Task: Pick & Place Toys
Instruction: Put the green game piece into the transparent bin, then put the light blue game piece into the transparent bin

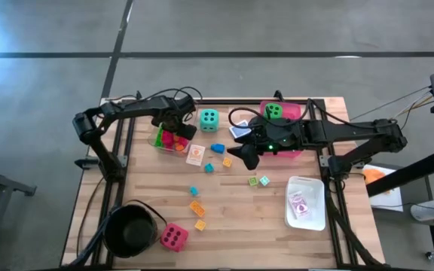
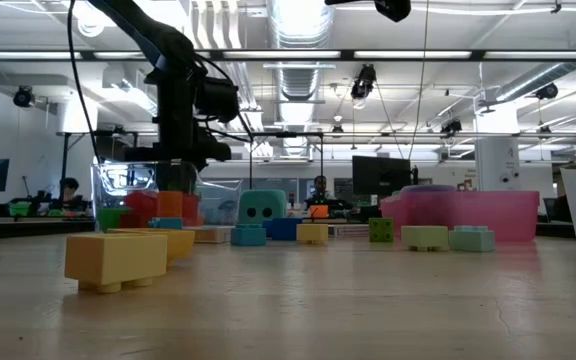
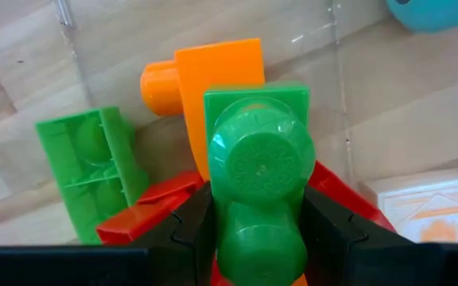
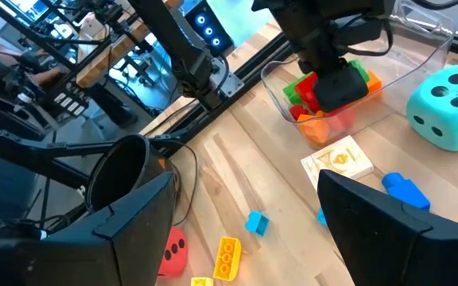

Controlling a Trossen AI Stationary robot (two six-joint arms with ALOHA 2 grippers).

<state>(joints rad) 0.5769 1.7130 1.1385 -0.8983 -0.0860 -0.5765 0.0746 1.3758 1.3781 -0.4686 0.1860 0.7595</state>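
Gripping a green block (image 3: 259,171) upright between its fingers (image 3: 183,234), the left gripper (image 1: 176,129) hangs directly over the clear tray (image 1: 159,143), above orange, red and green blocks. Beyond lie a card (image 1: 195,154) and teal die (image 1: 209,118). Farther right, the right gripper (image 1: 247,156) hovers spread, empty.

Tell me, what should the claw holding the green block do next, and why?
Probably open and let go. The left claw is shut on a green block right over the clear tray, where orange, red and green blocks already lie, so a drop should land it inside. The right claw waits open over the table.
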